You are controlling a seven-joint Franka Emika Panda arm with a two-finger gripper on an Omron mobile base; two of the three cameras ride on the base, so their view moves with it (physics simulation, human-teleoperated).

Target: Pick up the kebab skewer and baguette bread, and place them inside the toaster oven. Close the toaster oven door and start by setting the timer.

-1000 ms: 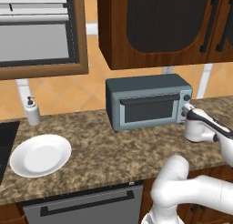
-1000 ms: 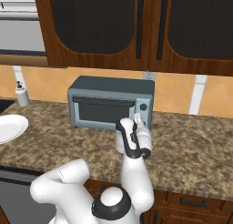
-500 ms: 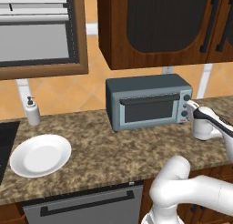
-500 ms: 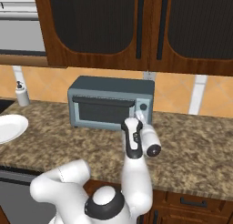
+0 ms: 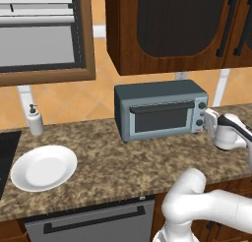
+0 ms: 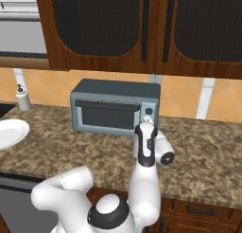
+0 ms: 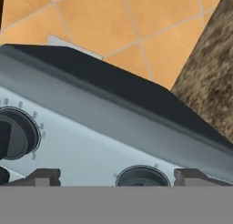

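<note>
Door's shut on the oven [image 5: 160,109] at the back of the worktop [image 5: 113,162], and the gripper [image 7: 116,175] is sitting open and empty straddling a knob [image 7: 142,176], so I'd be centering on it before pinching and twisting.

Granite counter [image 5: 123,162], wood cabinets [image 5: 167,29], orange wall [image 5: 64,101]
</note>
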